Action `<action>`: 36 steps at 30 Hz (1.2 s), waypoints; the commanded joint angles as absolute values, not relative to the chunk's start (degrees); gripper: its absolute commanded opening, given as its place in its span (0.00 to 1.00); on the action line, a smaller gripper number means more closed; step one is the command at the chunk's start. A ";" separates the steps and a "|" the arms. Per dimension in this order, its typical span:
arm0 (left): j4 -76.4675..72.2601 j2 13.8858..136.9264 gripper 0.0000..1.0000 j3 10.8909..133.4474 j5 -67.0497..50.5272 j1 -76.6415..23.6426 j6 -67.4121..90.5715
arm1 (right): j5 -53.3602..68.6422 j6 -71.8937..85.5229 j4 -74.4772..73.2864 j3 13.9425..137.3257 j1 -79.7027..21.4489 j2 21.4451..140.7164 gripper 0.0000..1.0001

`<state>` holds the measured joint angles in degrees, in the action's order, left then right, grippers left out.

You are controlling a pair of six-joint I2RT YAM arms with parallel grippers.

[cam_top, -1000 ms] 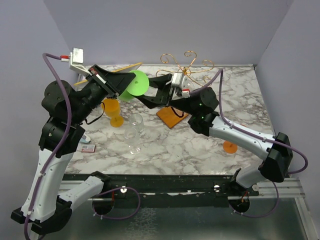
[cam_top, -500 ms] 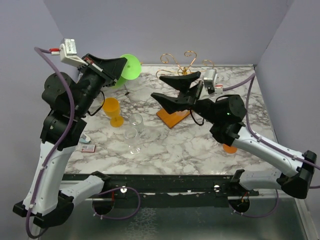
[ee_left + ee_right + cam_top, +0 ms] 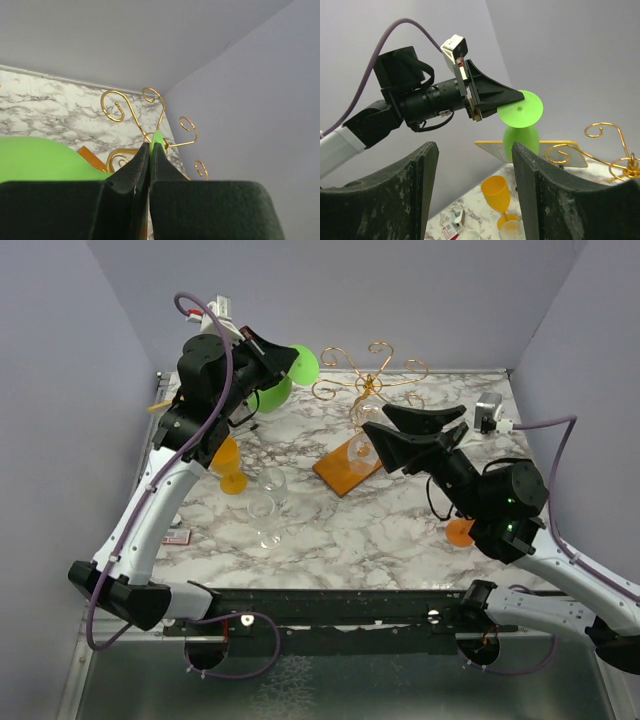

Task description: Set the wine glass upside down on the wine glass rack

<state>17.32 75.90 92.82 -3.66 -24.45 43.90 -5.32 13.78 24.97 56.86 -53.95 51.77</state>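
Observation:
The green wine glass (image 3: 283, 383) is upside down in the air, foot on top, at the back left of the table. My left gripper (image 3: 290, 352) is shut on the rim of its foot (image 3: 158, 137). The gold wire rack (image 3: 370, 380) stands just right of the glass on its orange-brown base (image 3: 345, 472). In the left wrist view the rack's spirals (image 3: 119, 106) lie straight ahead of the jaws. My right gripper (image 3: 374, 418) is open and empty, in front of the rack. In its own view the green glass (image 3: 520, 134) and the left gripper (image 3: 512, 100) show beyond its fingers (image 3: 422, 170).
An orange goblet (image 3: 228, 464) stands upright at the left, with two clear glasses (image 3: 270, 490) near it. A tilted yellow-edged board (image 3: 492, 148) stands behind the green glass. An orange disc (image 3: 459, 532) lies under the right arm. Small packets (image 3: 175, 536) lie at the left edge.
My left arm has swung the green glass down and right towards the rack. My right arm has pulled back from the glass, to the right, with its jaws open.

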 commanded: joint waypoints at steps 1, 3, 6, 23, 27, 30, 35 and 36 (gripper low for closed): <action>11.98 79.34 0.00 95.68 -8.02 -24.18 43.51 | -11.35 17.50 18.70 55.45 -54.32 47.38 0.65; 11.35 81.62 0.00 96.04 -9.44 -23.93 43.29 | -10.92 18.08 18.07 54.86 -54.32 45.92 0.65; 9.88 83.97 0.00 96.19 -11.43 -23.82 43.86 | -10.67 18.41 16.76 54.36 -54.32 44.58 0.65; -1.20 92.86 0.00 95.59 -26.87 -20.30 58.18 | -10.04 21.07 14.12 55.19 -54.30 45.16 0.61; -3.20 93.82 0.00 95.27 -27.78 -20.29 59.23 | -9.71 23.02 17.27 53.44 -54.27 43.82 0.60; -2.37 95.36 0.00 97.05 -27.94 -20.22 59.07 | -9.68 23.29 18.19 53.20 -54.32 43.34 0.60; -2.70 98.23 0.00 98.96 -28.61 -20.22 60.18 | -9.76 23.32 17.91 53.15 -54.29 42.89 0.59; -2.97 98.71 0.00 99.38 -28.83 -20.21 60.59 | -9.77 23.46 17.77 53.13 -54.31 42.87 0.59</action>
<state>-0.45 96.27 96.44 -26.22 -20.25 58.72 -9.82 22.63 16.60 53.71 -53.95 43.57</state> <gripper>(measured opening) 0.008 0.597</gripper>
